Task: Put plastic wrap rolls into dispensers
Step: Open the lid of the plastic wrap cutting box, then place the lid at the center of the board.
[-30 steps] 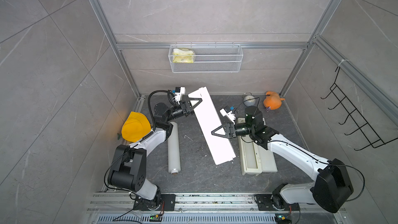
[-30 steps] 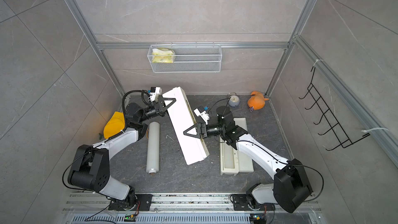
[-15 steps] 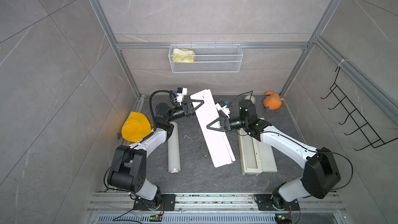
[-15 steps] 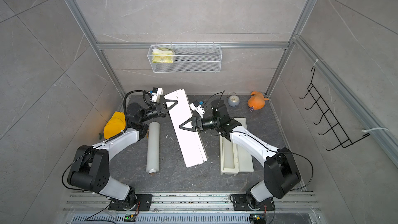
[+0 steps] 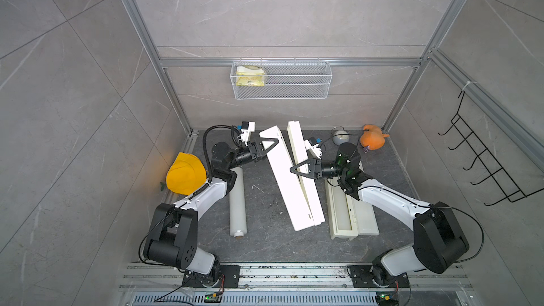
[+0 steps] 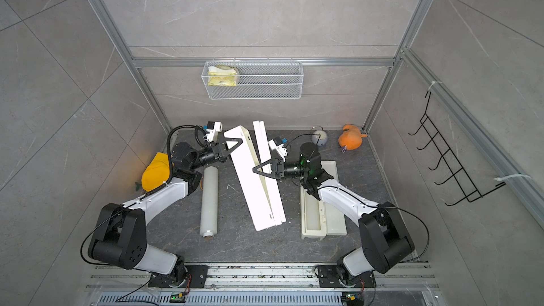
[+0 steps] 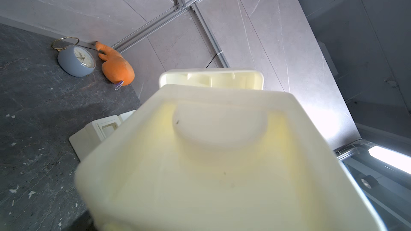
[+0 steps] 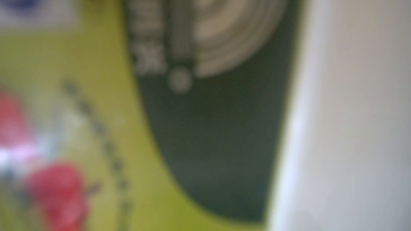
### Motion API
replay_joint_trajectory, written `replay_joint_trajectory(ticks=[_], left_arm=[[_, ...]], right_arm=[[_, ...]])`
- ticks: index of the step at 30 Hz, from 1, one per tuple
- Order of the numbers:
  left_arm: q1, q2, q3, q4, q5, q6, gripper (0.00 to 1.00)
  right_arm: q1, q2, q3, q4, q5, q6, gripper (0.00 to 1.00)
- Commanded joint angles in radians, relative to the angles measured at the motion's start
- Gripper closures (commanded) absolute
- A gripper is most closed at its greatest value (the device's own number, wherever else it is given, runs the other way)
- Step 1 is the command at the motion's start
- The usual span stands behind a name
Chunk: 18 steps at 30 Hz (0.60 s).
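My left pincer (image 5: 269, 145) grips wide the far end of the tilted-up dispenser (image 5: 287, 189). My right pincer (image 5: 298, 169) straddles its lid (image 5: 315, 201), hold unclear. A roll (image 5: 238, 201) lies unloaded beneath my left pincer. The second dispenser (image 5: 366, 219), behind my right, gapes open, contents unclear.

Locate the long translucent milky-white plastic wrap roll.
In both top views the plastic wrap roll lies on the dark tabletop at the robot's left, between the left arm and the tilted long white plastic dispenser.
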Motion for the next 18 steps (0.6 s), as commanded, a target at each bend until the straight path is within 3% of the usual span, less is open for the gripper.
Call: replay_joint_trajectory(ticks=[1,4,8,12,18], left_arm=[[0.038,-0.06,-0.007,0.026,-0.002,0.028,0.28],[0.056,-0.083,-0.011,-0.049,-0.003,0.069,0.28],[0.067,-0.109,-0.009,-0.159,0.014,0.126,0.28],[0.083,-0.145,-0.012,-0.273,0.03,0.19,0.28],[0.091,-0.156,-0.018,-0.358,0.039,0.229,0.28]], right_arm=[[-0.044,-0.072,-0.031,0.031,0.07,0.051,0.14],[-0.065,-0.123,-0.023,-0.176,0.151,-0.083,0.15],[-0.066,-0.163,0.073,-0.6,0.334,-0.335,0.15],[-0.066,-0.108,0.185,-0.93,0.535,-0.499,0.15],[0.008,0.088,0.261,-1.089,0.807,-0.56,0.14]])
